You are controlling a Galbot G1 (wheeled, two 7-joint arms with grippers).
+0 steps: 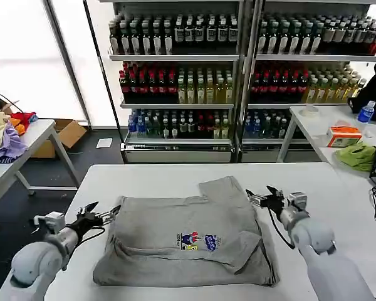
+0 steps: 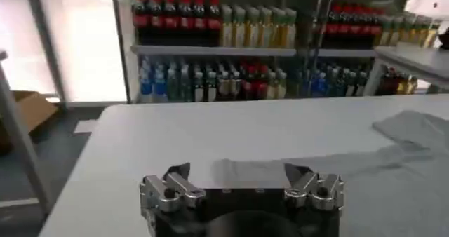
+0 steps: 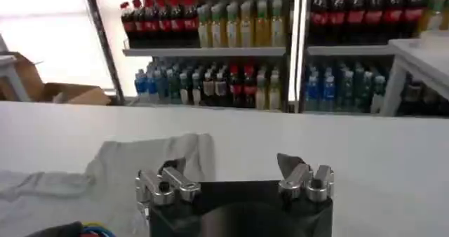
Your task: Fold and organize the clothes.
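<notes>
Shirt point(image 1: 188, 241) lying partly folded mid-table point(image 1: 144, 179), long axis side to side; left gripper point(image 1: 103, 213) at its left edge, right gripper point(image 1: 263, 197) at its right, both spread wide, empty, equally near.

The white table point(image 1: 144, 182) in front of me carries one thing: the grey shirt point(image 1: 188, 241), lying flat and partly folded at its middle, print side up, with bare tabletop all around the shirt.
</notes>
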